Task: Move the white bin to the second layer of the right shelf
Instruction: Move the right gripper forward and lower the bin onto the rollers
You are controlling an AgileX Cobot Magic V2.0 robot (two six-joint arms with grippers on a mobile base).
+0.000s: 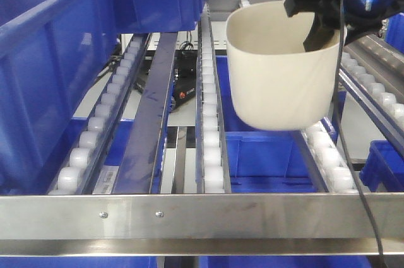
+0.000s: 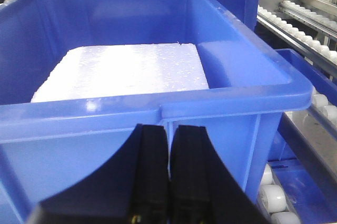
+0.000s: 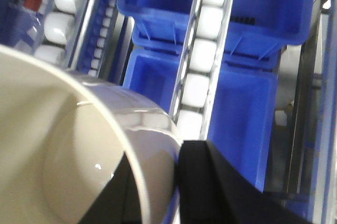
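White bin (image 1: 278, 72) rim pinched, right pincer (image 3: 176, 182), above rollers (image 1: 210, 123).

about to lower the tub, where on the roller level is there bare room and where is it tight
Free: the roller lanes under and left of the white bin, from the centre roller rail to the right one, behind the steel front bar. Crowded: the far left, filled by a blue crate. The right gripper pinches the bin's wall.
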